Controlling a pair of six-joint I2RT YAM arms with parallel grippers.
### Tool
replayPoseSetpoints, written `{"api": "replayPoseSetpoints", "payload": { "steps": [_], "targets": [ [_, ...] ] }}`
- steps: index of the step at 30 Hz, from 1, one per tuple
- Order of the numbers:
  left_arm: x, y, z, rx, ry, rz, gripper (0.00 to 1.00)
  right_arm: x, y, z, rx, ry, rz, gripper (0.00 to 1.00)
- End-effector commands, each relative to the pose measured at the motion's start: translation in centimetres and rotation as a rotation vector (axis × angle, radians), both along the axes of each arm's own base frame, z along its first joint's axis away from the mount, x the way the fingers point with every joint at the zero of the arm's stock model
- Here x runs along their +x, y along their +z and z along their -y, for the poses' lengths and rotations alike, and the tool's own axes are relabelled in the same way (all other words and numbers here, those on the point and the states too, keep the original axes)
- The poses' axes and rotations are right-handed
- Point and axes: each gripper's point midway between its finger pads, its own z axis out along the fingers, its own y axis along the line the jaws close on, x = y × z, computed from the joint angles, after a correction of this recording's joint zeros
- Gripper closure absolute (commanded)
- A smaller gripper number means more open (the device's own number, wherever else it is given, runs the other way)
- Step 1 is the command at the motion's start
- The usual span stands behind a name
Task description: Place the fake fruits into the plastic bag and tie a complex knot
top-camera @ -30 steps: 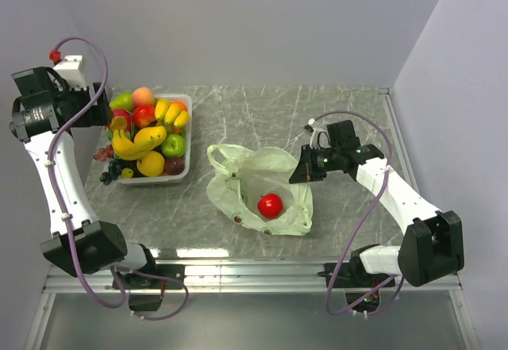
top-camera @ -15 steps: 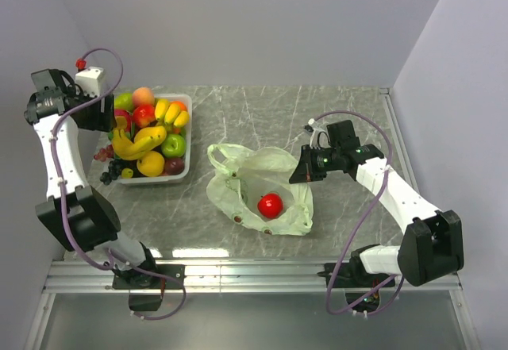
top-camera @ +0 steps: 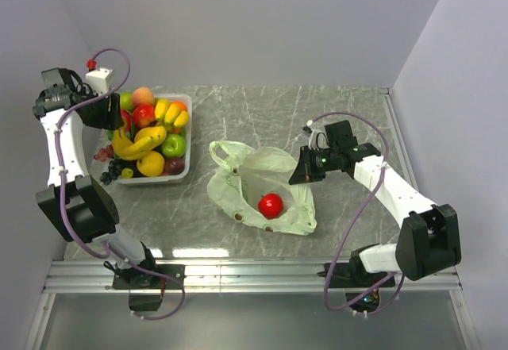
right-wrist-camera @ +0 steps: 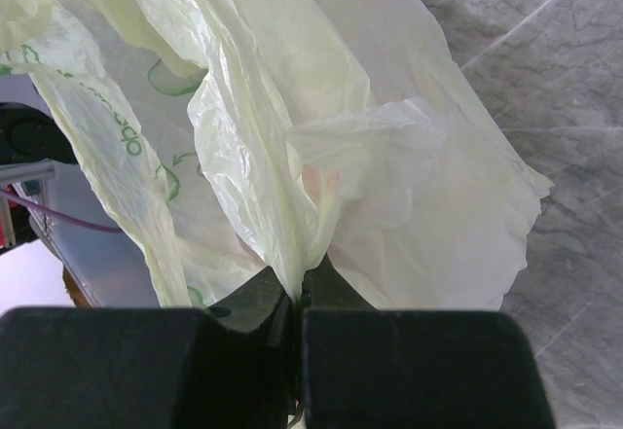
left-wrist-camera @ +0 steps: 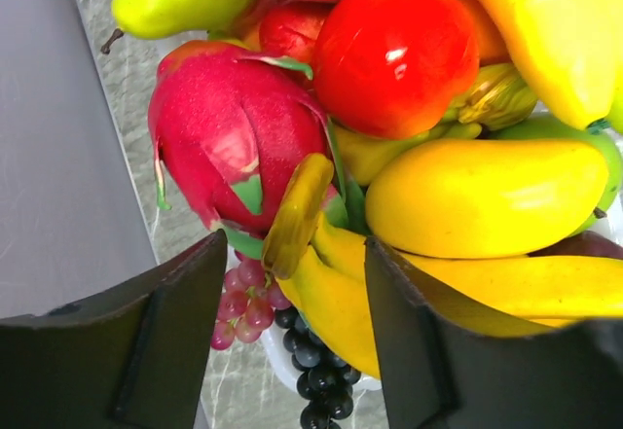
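jaws spread on left gripper [left-wrist-camera: 297, 254], banana tip [left-wrist-camera: 298, 210] straight ahead between them, its length along the gap; right gripper [right-wrist-camera: 297, 298] clenched on rim of plastic bag [right-wrist-camera: 292, 147].

Green print [right-wrist-camera: 125, 139] on the plastic bag [right-wrist-camera: 321, 157], crumpled, not legible

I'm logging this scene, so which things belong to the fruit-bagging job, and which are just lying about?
Job: fake fruits; red apple inside the plastic bag; left hand open over the fruits; right hand shut on the bag.
Lying about: clear tray holding the fruits; marble table.
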Motion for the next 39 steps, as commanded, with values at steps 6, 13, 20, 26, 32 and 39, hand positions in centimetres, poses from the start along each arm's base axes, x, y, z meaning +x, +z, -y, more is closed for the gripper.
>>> {"api": "replayPoseSetpoints", "payload": {
  "steps": [6, 13, 20, 26, 32, 39],
  "targets": [
    [1.5, -0.5, 0.4, -0.043, -0.017, 0.024, 0.45, 1.2, 0.6, -0.1, 0.001, 0.004, 0.039, 1.00],
    [1.7, -0.7, 0.6, -0.057, -0.024, 0.021, 0.52, 1.2, 0.5, -0.1, 0.002, 0.007, 0.032, 1.00],
    [1.4, -0.5, 1.0, -0.074, -0.036, 0.017, 0.64, 1.3, 0.4, -0.1, -0.001, 0.010, 0.031, 1.00],
    [0.9, 0.2, 1.4, -0.065, -0.052, 0.028, 0.86, 1.3, 0.4, -0.1, 0.002, 0.012, 0.028, 1.00],
    [0.5, 1.9, 1.5, -0.043, -0.074, 0.066, 1.00, 1.4, 0.6, -0.3, 0.005, 0.016, 0.030, 1.00],
    [-1.2, 5.8, 2.3, 0.013, -0.164, 0.145, 1.00, 1.6, 0.8, -0.4, 0.012, 0.016, 0.034, 1.00]
  ]
}}
